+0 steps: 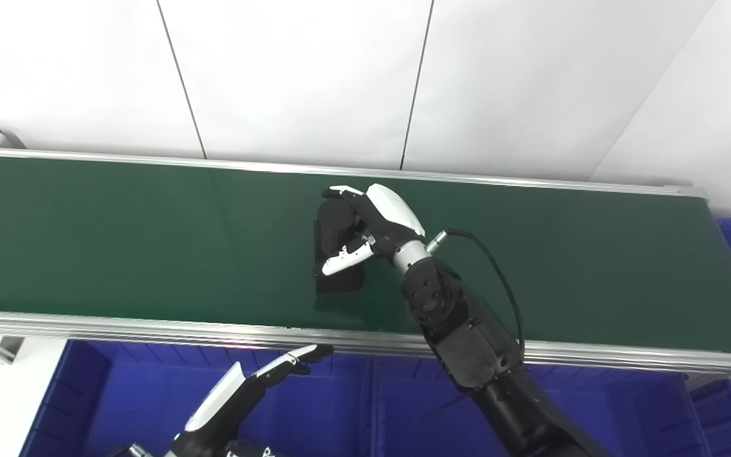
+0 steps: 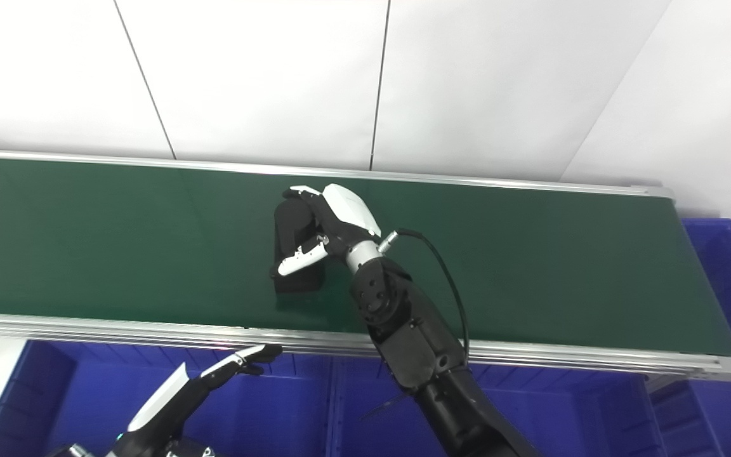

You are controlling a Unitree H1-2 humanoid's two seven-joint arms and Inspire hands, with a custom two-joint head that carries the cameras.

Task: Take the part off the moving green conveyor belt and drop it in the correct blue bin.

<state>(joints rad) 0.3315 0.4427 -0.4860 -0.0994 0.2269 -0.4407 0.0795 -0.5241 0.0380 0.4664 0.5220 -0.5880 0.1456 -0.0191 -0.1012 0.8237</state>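
The right hand (image 1: pixel 365 231) is closed around the black blocky part (image 1: pixel 335 254) mid-belt on the dark green conveyor belt (image 1: pixel 118 235). The left hand (image 1: pixel 245 393) hangs wide, holding nothing, over the blue plastic bin (image 1: pixel 86 400) by the near edge

Behind everything you see a white panelled wall (image 1: pixel 302 76), its thin dark seams (image 1: pixel 181 82) running from twelve toward six o'clock, evenly lit.
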